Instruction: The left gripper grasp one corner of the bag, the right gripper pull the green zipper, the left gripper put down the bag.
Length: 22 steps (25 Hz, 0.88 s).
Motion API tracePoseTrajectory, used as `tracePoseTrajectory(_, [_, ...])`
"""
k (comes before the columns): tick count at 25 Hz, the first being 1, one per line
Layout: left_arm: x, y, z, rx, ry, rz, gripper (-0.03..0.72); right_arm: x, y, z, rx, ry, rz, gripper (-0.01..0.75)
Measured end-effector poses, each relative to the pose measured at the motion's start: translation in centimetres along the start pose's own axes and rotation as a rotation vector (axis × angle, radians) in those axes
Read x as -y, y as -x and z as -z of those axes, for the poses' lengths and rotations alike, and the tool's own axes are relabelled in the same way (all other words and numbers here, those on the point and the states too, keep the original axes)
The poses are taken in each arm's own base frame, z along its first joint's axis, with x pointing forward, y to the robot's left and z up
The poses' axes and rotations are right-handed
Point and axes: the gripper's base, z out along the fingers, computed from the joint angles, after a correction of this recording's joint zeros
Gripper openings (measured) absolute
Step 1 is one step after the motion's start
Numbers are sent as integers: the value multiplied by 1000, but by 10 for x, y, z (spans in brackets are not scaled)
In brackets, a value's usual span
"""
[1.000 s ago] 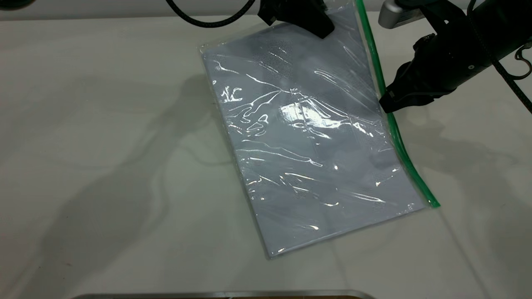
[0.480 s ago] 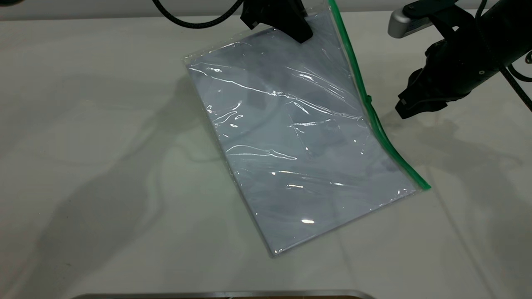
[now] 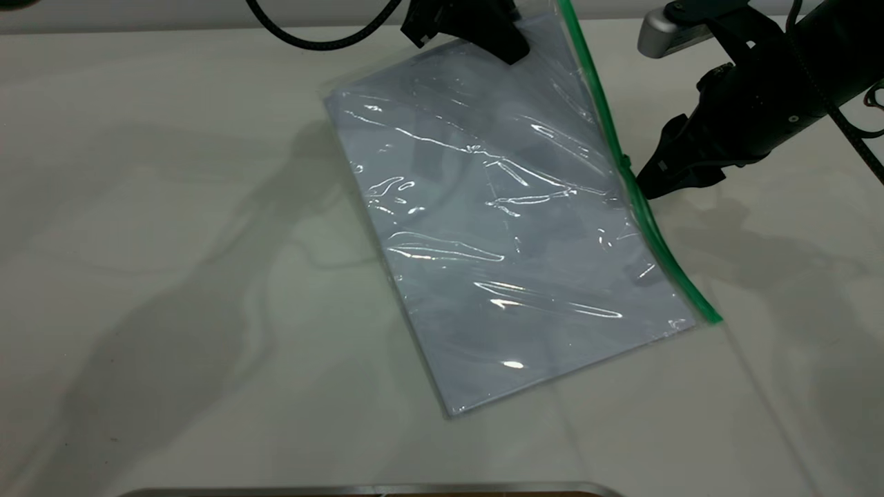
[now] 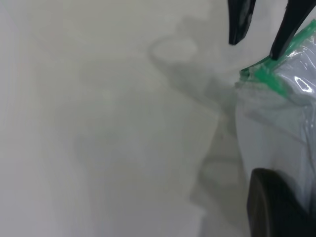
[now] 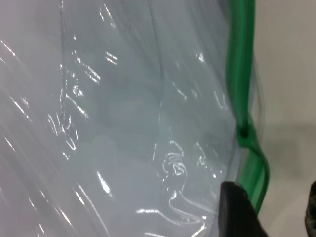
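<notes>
While its fingers straddle the green zipper (image 3: 625,176) with a gap showing between them, no longer pinched, the right gripper (image 3: 646,185) sits just beside the small slider tab (image 5: 243,132), apparently after letting go of it. The left gripper (image 3: 507,48) is clamped on the far end of the bag (image 3: 504,228) near the corner of the bag (image 4: 256,74), lifting that end while the near end rests on the table (image 3: 173,241), likely to keep the strip taut.

1 bag (image 3: 497,228), 1 green zipper (image 3: 639,200), 2 pincers.
</notes>
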Motion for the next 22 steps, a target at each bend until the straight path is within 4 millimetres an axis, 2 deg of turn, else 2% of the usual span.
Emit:
tracePoseTrajectory(6, [0,1,0,7,1,-16,53,0,1,0,6,-1,-7,383])
tracePoseTrajectory(12, [0,1,0,5,2,89,84,2,1,1,5,-24,-8,383])
tracePoseTrajectory(15, [-1,1,0,4,6,168,183,2,8,10,31,-37,0,383])
tracePoseTrajectory(22, [-7,4,7,-27,75,287,550,1,38,55,161,-85,-1,383])
